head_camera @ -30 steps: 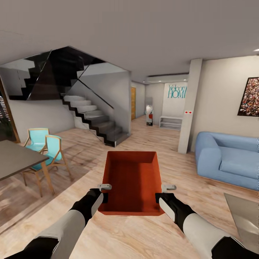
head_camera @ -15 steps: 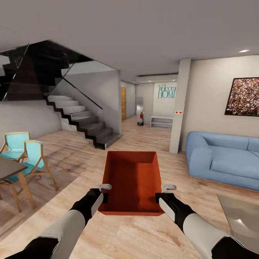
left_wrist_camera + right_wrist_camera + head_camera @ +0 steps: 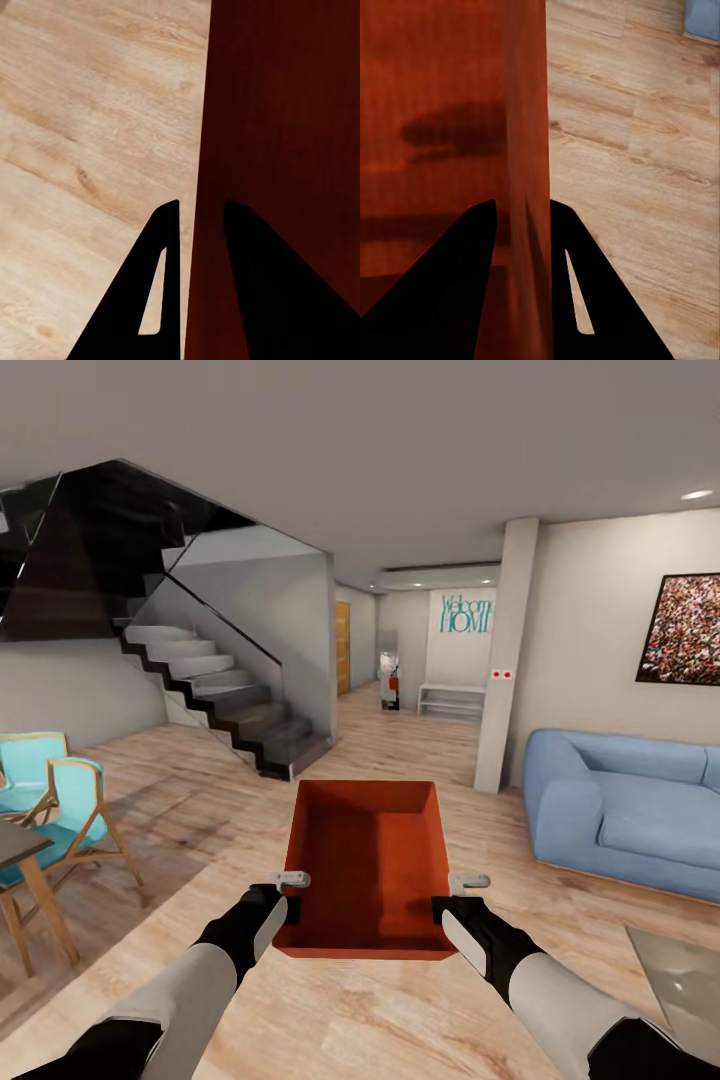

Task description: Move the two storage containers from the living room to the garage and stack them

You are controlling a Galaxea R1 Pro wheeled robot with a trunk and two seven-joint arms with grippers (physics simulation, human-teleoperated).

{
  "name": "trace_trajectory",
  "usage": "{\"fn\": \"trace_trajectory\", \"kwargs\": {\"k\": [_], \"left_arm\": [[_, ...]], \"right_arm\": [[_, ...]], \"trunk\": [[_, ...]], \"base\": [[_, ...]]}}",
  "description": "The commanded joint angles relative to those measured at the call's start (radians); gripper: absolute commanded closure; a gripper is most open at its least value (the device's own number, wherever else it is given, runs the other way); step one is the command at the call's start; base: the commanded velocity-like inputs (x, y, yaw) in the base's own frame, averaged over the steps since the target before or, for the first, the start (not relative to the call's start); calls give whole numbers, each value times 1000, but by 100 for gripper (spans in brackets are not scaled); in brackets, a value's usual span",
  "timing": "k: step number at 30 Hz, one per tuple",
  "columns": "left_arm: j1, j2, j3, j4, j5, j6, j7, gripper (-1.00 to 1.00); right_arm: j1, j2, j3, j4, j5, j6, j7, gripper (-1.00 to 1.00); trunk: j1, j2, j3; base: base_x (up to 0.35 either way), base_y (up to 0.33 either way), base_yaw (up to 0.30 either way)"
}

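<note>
Now storage container point(image 3: 362, 860) walls pinched between left fingers point(image 3: 161, 277), right fingers point(image 3: 577, 285).

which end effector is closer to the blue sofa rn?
Right. The right end effector grips the storage container's right wall, on the blue sofa's side. The left end effector grips the opposite wall, with the container between it and the sofa.
</note>
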Motion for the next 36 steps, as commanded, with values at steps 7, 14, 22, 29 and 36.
{"fn": "trace_trajectory", "kwargs": {"k": [7,14,22,29,36], "left_arm": [[1,0,-5,-1,-29,12,21,100],[1,1,-5,-1,-29,12,21,100],[1,0,-5,-1,-29,12,22,100],[1,0,-5,-1,-29,12,22,100],[1,1,-5,-1,-30,12,22,100]], "right_arm": [[-3,-1,-13,-3,25,8,-10,100],[-3,-1,-13,-3,25,8,-10,100],[-3,-1,-13,-3,25,8,-10,100],[-3,-1,-13,-3,25,8,-10,100],[-3,-1,-13,-3,25,8,-10,100]], "trunk": [[1,-2,-2],[1,-2,-2],[1,-2,-2],[1,-2,-2],[1,-2,-2]], "base": [[322,0,0],[322,0,0],[322,0,0],[322,0,0],[321,0,0]]}}
